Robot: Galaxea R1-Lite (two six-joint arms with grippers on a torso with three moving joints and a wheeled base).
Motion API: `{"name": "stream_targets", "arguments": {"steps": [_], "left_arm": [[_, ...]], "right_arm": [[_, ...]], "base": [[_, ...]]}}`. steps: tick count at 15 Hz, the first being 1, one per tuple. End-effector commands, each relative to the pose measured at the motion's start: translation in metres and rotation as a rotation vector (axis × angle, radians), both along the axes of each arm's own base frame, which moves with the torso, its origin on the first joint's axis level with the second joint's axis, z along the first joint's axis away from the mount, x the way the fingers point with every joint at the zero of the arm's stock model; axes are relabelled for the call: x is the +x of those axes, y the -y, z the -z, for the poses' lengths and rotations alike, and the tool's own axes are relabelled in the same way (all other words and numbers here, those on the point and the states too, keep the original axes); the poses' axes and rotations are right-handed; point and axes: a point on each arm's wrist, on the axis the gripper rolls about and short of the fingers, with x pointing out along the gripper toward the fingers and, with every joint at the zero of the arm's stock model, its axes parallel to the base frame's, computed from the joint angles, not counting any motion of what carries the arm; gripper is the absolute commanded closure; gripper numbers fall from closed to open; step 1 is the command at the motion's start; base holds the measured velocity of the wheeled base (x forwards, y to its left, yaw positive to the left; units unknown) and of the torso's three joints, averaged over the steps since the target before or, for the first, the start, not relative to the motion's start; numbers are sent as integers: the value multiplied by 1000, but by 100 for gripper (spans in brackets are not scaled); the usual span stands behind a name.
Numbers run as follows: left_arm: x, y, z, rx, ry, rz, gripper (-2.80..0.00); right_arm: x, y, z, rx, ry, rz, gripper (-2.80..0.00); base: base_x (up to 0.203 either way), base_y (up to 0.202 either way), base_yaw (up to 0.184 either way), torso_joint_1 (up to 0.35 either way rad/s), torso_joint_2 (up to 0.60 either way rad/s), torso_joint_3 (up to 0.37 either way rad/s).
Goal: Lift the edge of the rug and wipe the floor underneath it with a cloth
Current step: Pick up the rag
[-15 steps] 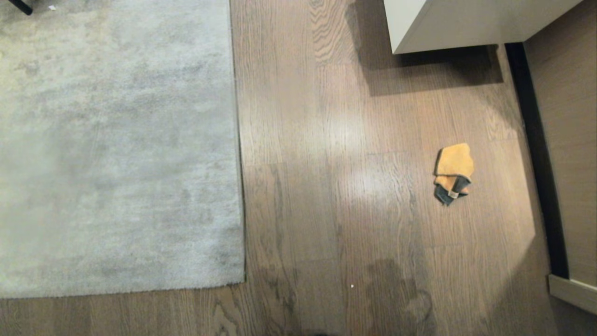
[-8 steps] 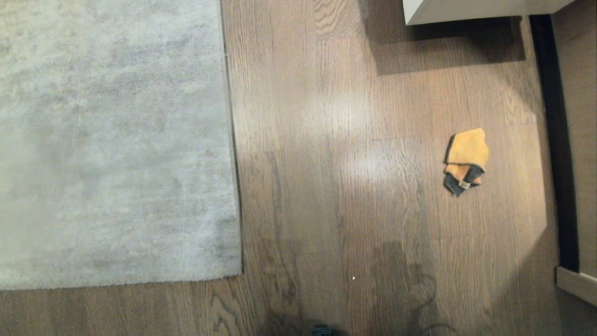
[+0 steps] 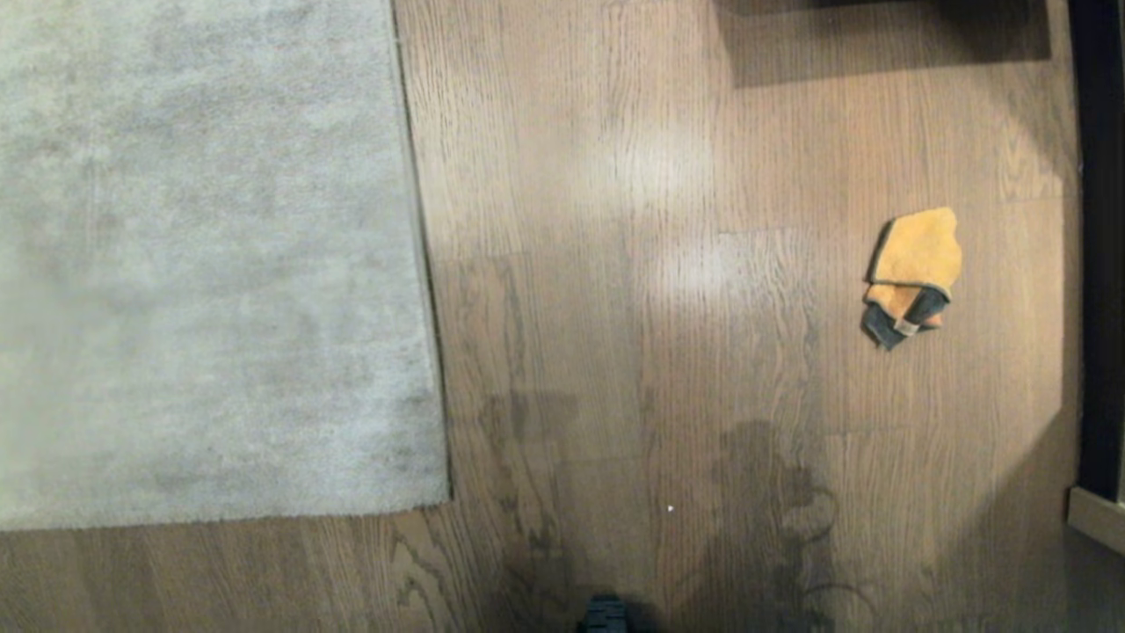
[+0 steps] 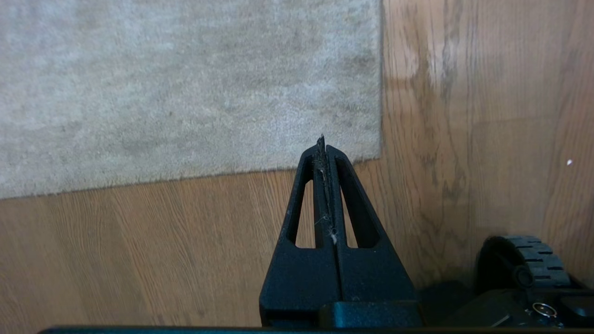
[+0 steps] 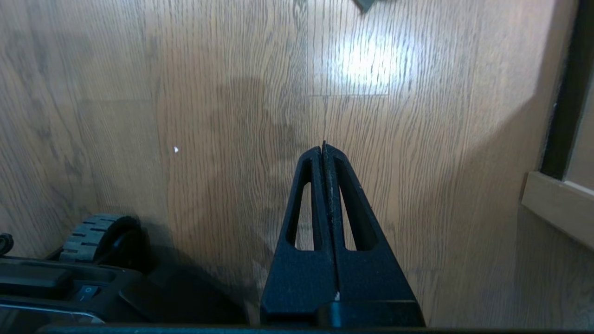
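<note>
since a second ago your whole head view has slid: the white cabinet that stood at the far right has left the picture and only its shadow (image 3: 879,40) remains, because the camera tilted, not because anything moved. the rug (image 3: 202,255) lies flat on your left, and the rug edge (image 3: 420,264) runs straight away from you, down against the floor (image 3: 633,352). the cloth (image 3: 912,274) lies crumpled on the planks well to the right, well apart from the rug, orange part farther off and grey part nearer you. your left gripper (image 4: 322,141) hangs over the rug's near corner, fingers pressed together and holding nothing; your right gripper (image 5: 323,146) hangs over bare planks, likewise closed and empty. a base wheel (image 4: 524,266) shows low beside the left arm. a dark strip (image 3: 1094,246) and pale ledge (image 3: 1097,519) border the right side.
</note>
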Motion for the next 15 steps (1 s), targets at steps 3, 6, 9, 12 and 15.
{"name": "stream_targets", "arguments": {"steps": [3, 6, 9, 12, 15], "left_arm": [[0, 0, 0, 0, 0, 0, 0], [0, 0, 0, -1, 0, 0, 0], [0, 0, 0, -1, 0, 0, 0], [0, 0, 0, -1, 0, 0, 0], [0, 0, 0, -2, 0, 0, 0]], "right_arm": [[0, 0, 0, -1, -1, -1, 0], [0, 0, 0, -1, -1, -1, 0], [0, 0, 0, -1, -1, -1, 0], [0, 0, 0, -1, -3, -1, 0], [0, 0, 0, -1, -1, -1, 0]], "base": [[0, 0, 0, 1, 8, -201], [0, 0, 0, 5, -1, -201], [0, 0, 0, 2, 0, -197], [0, 0, 0, 2, -4, -85], [0, 0, 0, 1, -1, -9]]}}
